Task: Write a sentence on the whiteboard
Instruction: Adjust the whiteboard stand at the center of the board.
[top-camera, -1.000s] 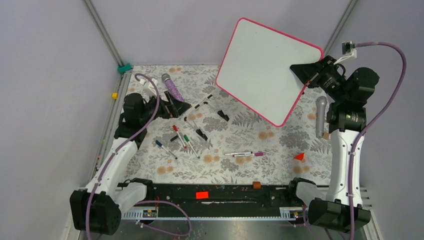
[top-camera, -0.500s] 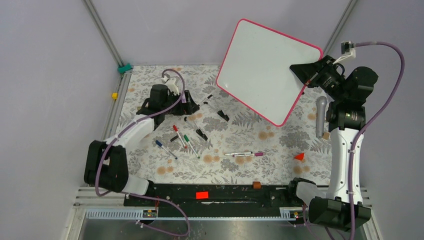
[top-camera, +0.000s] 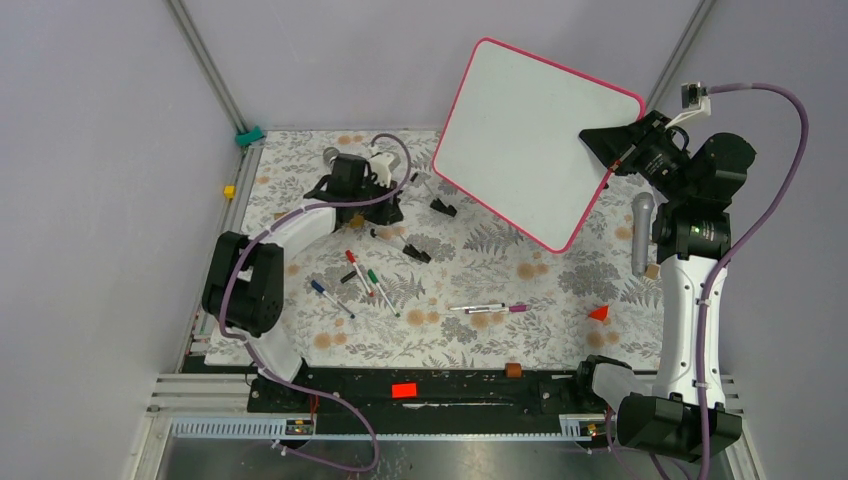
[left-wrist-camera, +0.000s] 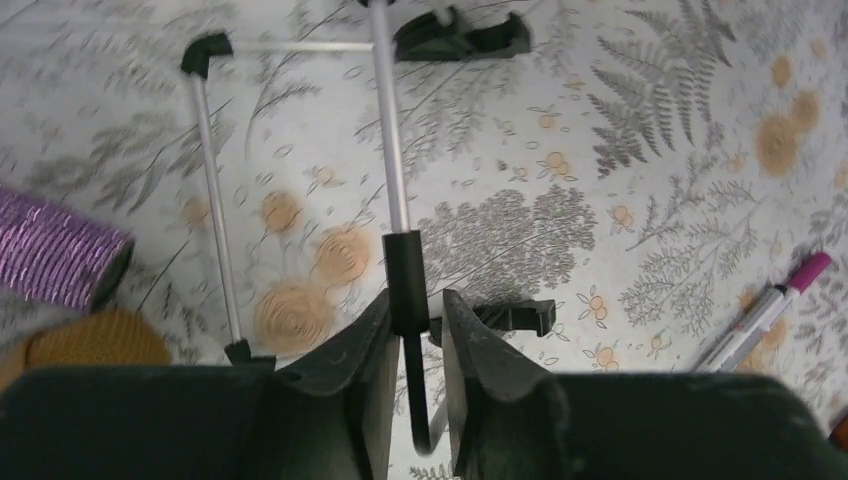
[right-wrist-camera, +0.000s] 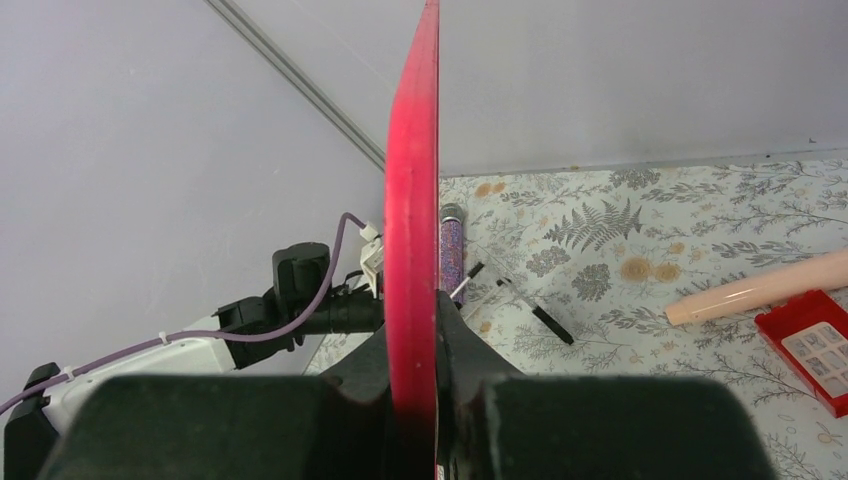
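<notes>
Whiteboard (top-camera: 540, 140) is hanging tilted in the air at the far right of the top view, its white face showing no writing, so the sentence is not yet begun. The right pincer (top-camera: 612, 165) is clamping the board on its right edge. The left pincer (top-camera: 385, 200) is hovering low over the far left part of the worktop (top-camera: 560, 300), above a metal rod frame (top-camera: 400, 240), well apart from the board. Several markers (top-camera: 362, 275) are lying loose nearer to the arms.

From the left wrist view, the left pincer (left-wrist-camera: 412, 305) is pressing its two fingers (left-wrist-camera: 350, 350) on a black sleeve of the metal rod frame (left-wrist-camera: 385, 120), so it is clenched on this frame and not on a pen. A pink-capped marker (left-wrist-camera: 765, 310) is lying to one side, and a purple microphone (left-wrist-camera: 60, 260) to the other.

From the right wrist view, the pink-red rim of the whiteboard (right-wrist-camera: 412, 180) is standing edge-on between the closed jaws of the right pincer (right-wrist-camera: 415, 330).

I am judging that the preparing step is in hand: the board is being presented while the other arm is dealing with the frame. The next move is probably calling for keeping the left pincer on the frame and carrying it toward the middle of the worktop, near the board.
</notes>
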